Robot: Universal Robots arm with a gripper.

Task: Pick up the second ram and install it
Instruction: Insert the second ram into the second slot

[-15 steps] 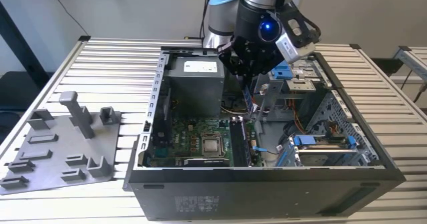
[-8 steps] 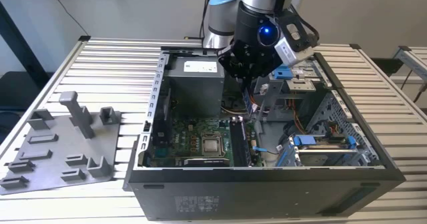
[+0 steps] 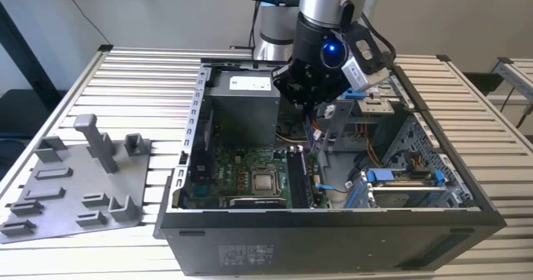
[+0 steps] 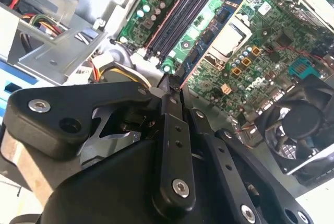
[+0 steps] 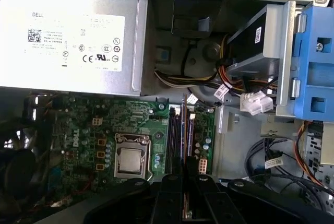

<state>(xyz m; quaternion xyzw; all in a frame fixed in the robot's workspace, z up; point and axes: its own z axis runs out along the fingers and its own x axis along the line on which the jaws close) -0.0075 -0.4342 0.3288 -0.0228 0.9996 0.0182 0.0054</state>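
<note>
My gripper (image 3: 312,100) hangs inside the open computer case (image 3: 196,124), above the motherboard (image 3: 241,168). Its black fingers are shut on the second ram. In the second wrist view the second ram (image 4: 211,38) is a blue-green strip with dark chips, running out from the gripper (image 4: 171,84) over the board. In the first wrist view the second ram (image 5: 184,130) is a slim dark bar edge-on. It leaves the gripper (image 5: 183,181) beside the long dark memory slots (image 5: 174,135), and it hangs above them, not seated.
A silver power supply (image 5: 68,36) fills the case's far end. The processor socket (image 5: 130,161) lies beside the slots, and a black fan (image 4: 297,125) beyond it. Blue drive-bay clips (image 5: 313,62) and cable bundles (image 5: 229,85) crowd the other side. A grey holder plate with posts (image 3: 75,186) lies outside the case.
</note>
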